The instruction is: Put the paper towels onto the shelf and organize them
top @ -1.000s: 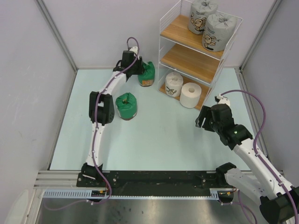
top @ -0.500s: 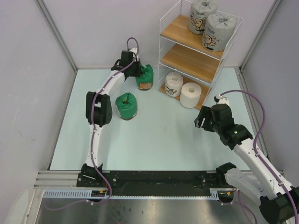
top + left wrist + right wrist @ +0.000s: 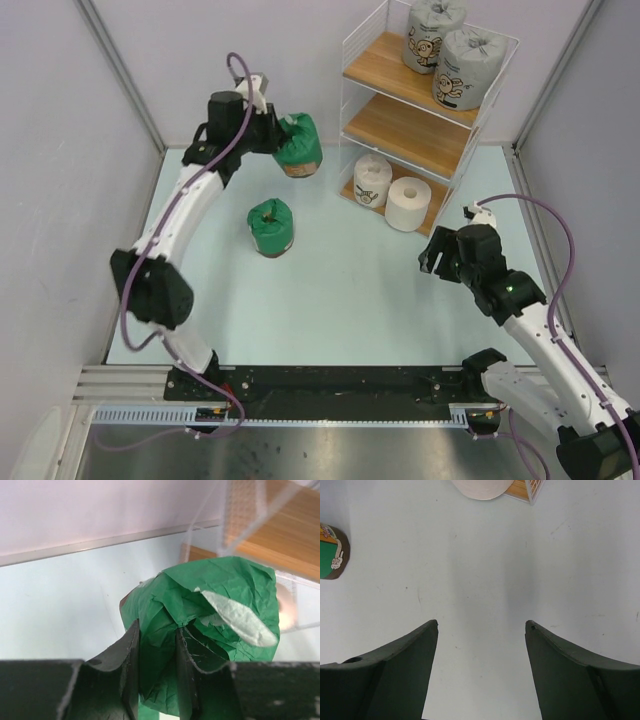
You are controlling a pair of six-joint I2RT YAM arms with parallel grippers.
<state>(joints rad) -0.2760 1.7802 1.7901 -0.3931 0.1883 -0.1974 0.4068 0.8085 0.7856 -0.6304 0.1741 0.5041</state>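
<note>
My left gripper (image 3: 277,135) (image 3: 157,630) is shut on the crumpled top of a green-wrapped paper towel roll (image 3: 298,144) (image 3: 220,605) and holds it, tilted, in the air left of the shelf (image 3: 385,65) (image 3: 285,527). A second green roll (image 3: 271,227) (image 3: 329,552) stands on the table. Two grey cartoon-print rolls (image 3: 435,35) (image 3: 465,68) stand on the top board. On the bottom board a white-wrapped roll (image 3: 372,180) stands next to a bare white one (image 3: 408,203) (image 3: 482,487). The middle board (image 3: 400,125) is bare. My right gripper (image 3: 436,258) (image 3: 481,625) hangs open over the table, right of centre.
White walls with metal corner posts (image 3: 120,70) close in the pale table (image 3: 330,300) on three sides. The arms' bases sit on the black rail (image 3: 340,385) at the near edge.
The left gripper has closed on the green roll and lifted it off the table, up and slightly left, with the elbow swinging out left. The right arm has not moved.
</note>
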